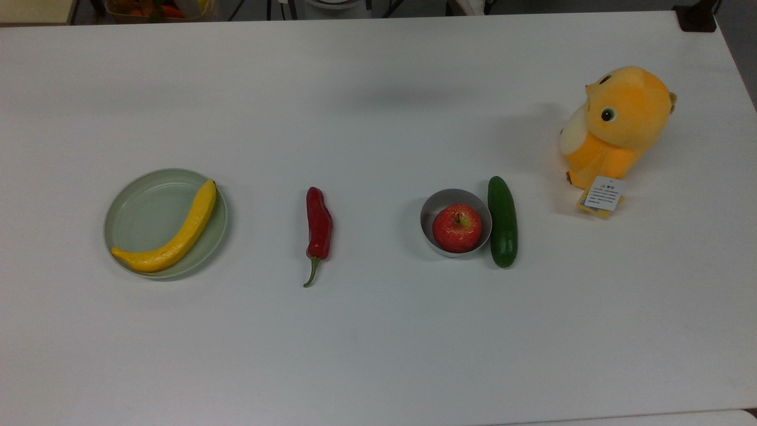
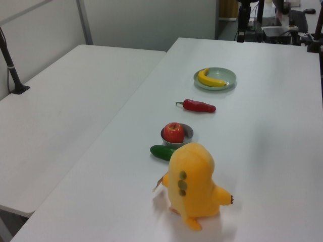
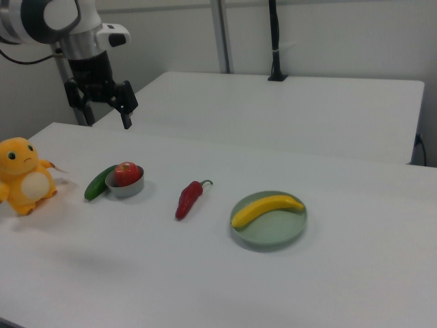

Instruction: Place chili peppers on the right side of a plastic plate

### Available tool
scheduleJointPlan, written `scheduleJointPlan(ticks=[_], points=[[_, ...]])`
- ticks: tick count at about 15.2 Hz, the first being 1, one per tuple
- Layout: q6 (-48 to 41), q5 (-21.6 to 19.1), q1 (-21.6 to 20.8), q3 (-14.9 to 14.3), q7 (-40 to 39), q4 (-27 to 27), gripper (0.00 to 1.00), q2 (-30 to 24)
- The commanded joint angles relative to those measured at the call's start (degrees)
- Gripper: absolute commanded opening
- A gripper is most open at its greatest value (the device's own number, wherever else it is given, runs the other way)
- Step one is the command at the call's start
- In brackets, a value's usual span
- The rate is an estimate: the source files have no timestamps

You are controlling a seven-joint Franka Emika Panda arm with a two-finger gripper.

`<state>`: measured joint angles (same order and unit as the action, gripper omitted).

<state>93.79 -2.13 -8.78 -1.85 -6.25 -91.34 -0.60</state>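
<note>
The gripper (image 3: 107,109) hangs above the table (image 1: 378,343), fingers spread wide, holding nothing. The chili (image 1: 319,226) lies between plate (image 1: 133,219) and bowl (image 1: 436,204). The plush toy's tag (image 1: 604,193) seems printed, unreadable.

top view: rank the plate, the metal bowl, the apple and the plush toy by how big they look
1. plastic plate and plush toy: look about alike, no ranking.
2. metal bowl.
3. apple, sitting inside the bowl.

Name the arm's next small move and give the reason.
Probably bring the open pincer down over the chili pepper. The pincer hangs high with nothing in it, and the chili lies untouched on the table, apart from the plastic plate.
</note>
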Motion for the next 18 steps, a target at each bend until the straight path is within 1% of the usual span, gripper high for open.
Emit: scheduleJointPlan(ticks=[1, 3, 6, 8, 12, 18], points=[[-1.9, -1.5, -0.6, -0.1, -1.8, -1.8, 1.00, -1.0], [-2.7, -1.5, -0.5, 0.0, -2.1, -1.8, 1.00, -0.9], [-1.5, -1.4, -0.1, -0.2, -6.7, -1.3, 1.00, 0.1], [2.9, -1.3, 0.0, -0.4, -7.7, -1.3, 1.00, 0.7], [10.3, -0.7, 0.5, -0.4, -7.9, -1.7, 1.00, 3.6], [21.0, -0.5, 1.7, -0.4, -7.9, -2.3, 1.00, 10.8]])
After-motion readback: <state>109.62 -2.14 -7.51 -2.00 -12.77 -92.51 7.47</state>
